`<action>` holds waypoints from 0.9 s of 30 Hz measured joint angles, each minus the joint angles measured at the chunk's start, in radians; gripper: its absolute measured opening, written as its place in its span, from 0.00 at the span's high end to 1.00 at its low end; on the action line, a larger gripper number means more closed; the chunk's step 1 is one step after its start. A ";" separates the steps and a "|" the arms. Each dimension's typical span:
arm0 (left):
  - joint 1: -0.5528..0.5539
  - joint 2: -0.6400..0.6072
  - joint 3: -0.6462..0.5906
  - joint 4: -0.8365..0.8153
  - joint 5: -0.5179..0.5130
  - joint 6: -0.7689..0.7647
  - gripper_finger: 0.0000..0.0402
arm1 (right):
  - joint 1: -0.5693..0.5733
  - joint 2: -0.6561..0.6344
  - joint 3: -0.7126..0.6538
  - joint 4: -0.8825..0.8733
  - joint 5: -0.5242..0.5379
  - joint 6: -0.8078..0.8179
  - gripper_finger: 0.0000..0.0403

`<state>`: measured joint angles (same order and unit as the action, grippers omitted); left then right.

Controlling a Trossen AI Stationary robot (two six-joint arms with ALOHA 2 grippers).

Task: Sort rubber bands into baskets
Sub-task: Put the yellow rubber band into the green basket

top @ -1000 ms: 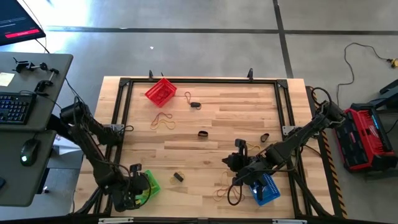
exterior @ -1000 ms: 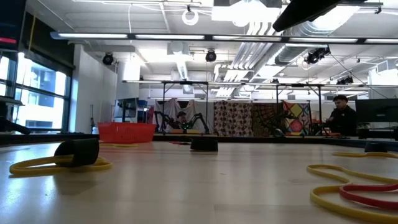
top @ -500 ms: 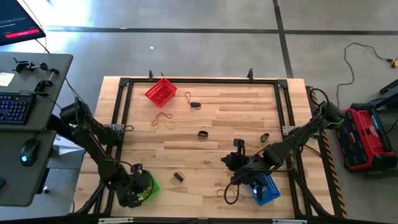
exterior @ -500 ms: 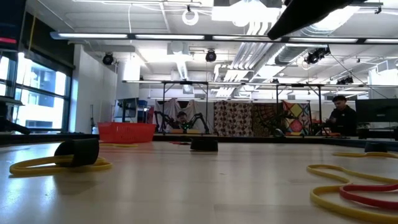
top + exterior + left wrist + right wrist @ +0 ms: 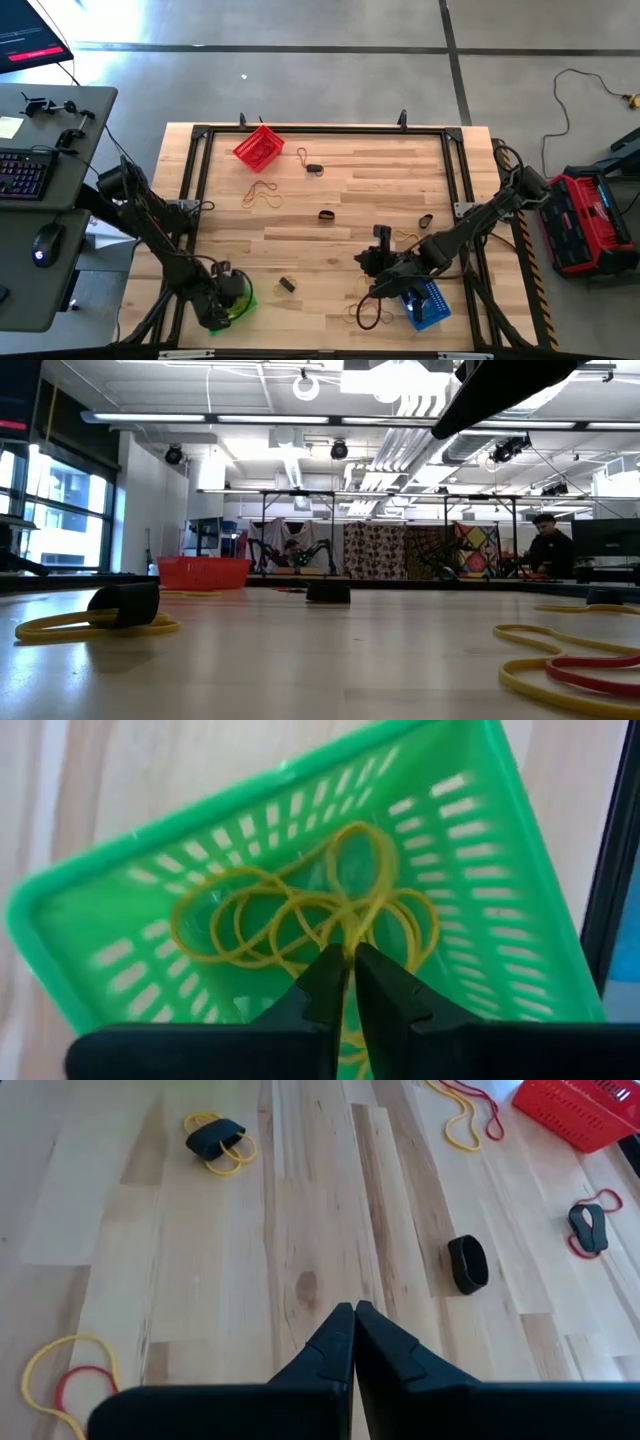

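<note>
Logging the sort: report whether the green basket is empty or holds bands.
Not empty. The green basket holds a tangle of yellow bands on its floor, below the left gripper. Their count cannot be told.

two dark jointed robot arms

matte black left arm point(image 5: 150, 225) and right arm point(image 5: 470, 225), thin black cables looping alongside; each ends in tapered black fingers point(image 5: 340, 1350).

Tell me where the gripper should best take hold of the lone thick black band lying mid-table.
Probably across one wall of the black band, from straight above. It lies flat as an open loop clear of other bands, so one finger could drop inside the ring and one outside. The right gripper is the nearer.
</note>
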<state>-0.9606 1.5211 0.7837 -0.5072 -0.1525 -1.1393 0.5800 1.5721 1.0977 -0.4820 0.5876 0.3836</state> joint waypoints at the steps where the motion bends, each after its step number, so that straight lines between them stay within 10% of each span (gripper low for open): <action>1: 0.002 0.000 0.000 0.000 0.013 -0.010 0.93 | 0.000 0.000 0.000 -0.005 -0.001 0.000 1.00; 27: 0.005 -0.049 0.004 0.010 0.116 0.024 0.76 | 0.000 0.000 0.000 -0.022 -0.042 0.108 1.00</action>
<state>-0.9558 1.4725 0.7876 -0.4974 -0.0369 -1.1154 0.5800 1.5722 1.0977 -0.5041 0.5457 0.4920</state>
